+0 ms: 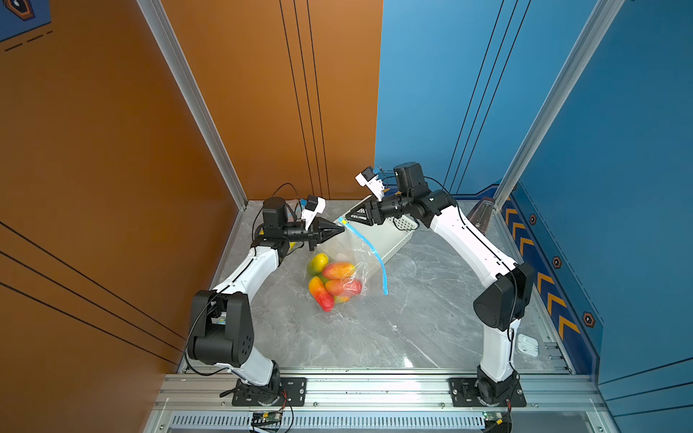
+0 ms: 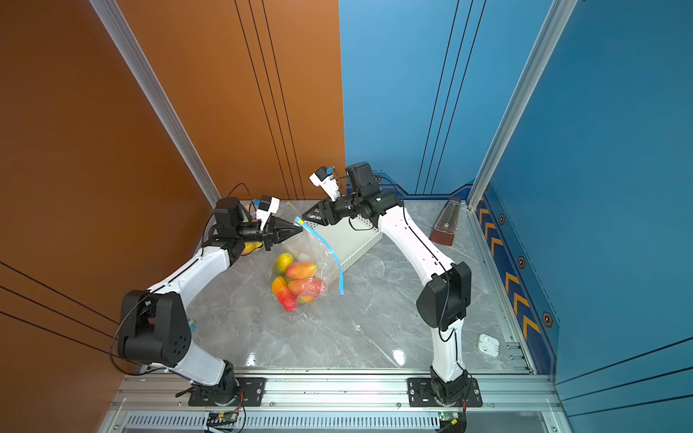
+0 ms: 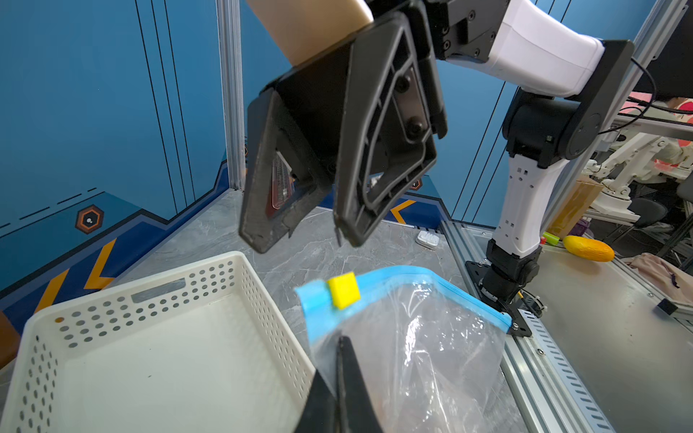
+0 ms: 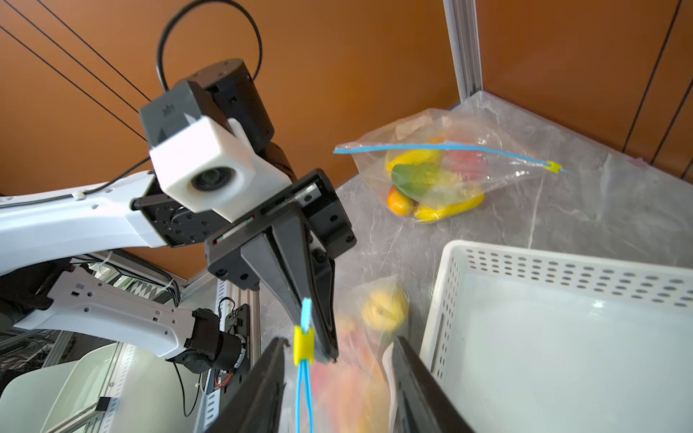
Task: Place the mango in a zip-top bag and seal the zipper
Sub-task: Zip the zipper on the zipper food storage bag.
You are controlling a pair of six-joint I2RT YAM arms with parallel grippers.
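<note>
Behind bag [image 1: 354, 255], white basket [image 1: 390, 240]; left claw [image 1: 341, 227] clamped on bag corner, right claw [image 3: 305, 240] apart.

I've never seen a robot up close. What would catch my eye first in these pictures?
The bright red, yellow and green mangoes inside a clear zip-top bag stand out, mid-table in both top views. The left gripper pinches the bag's top corner by the blue zipper and its yellow slider, holding that corner up. The right gripper hangs open close by, next to a white basket.
</note>
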